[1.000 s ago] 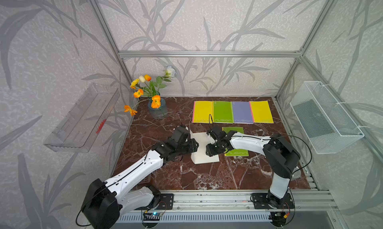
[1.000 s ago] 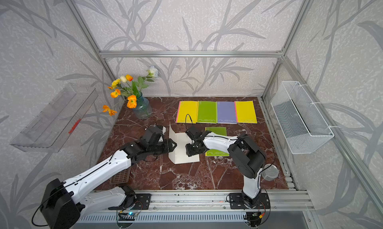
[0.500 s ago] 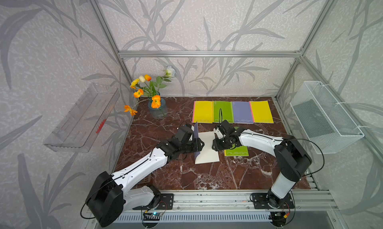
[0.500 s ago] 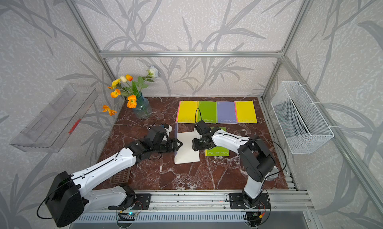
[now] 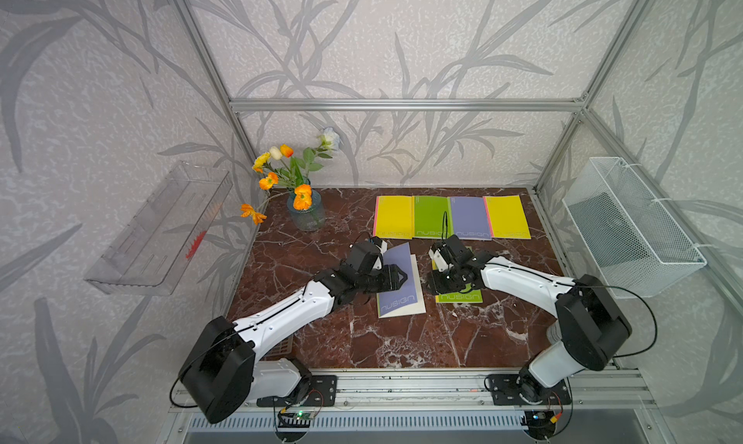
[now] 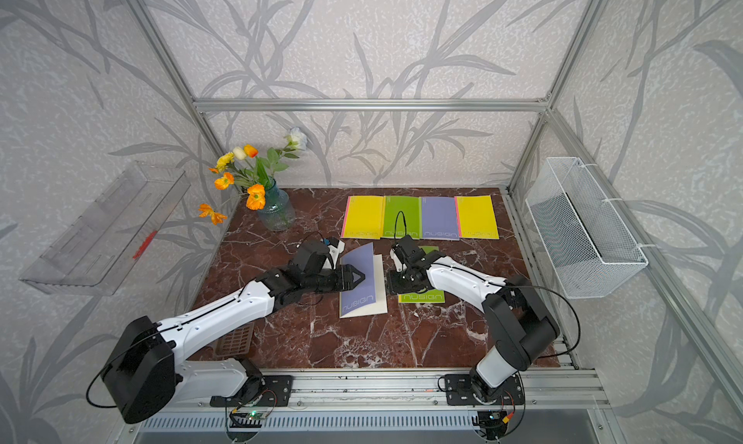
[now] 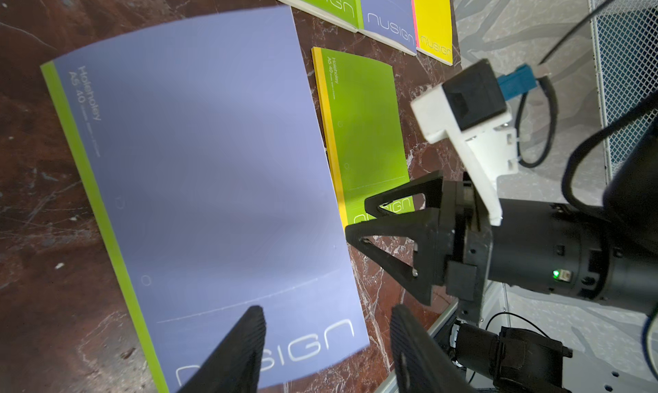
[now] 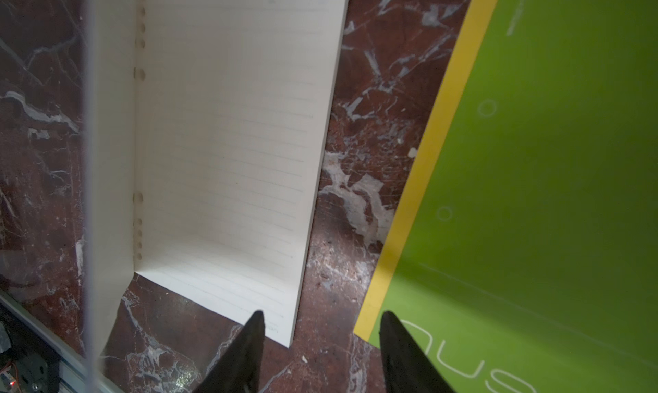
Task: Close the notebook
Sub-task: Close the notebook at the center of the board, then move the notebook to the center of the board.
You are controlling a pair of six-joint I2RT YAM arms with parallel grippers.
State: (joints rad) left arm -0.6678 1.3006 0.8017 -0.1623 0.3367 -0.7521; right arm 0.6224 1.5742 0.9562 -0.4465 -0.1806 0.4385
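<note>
In the middle of the table [image 5: 362, 341] the notebook [image 5: 396, 301] lies, cover [image 7: 213, 160] leaning half over its pages [image 8: 231, 142]; the left gripper [image 5: 403, 278], jaws apart and empty, sits behind it, seemingly to push it flat; the right gripper [image 5: 429, 284], likewise apart and empty, flanks the pages.

Leaf-patterned grey walls [image 5: 362, 40], aluminium frame [image 5: 402, 105], red-brown veined marble tabletop [image 5: 402, 341].
</note>
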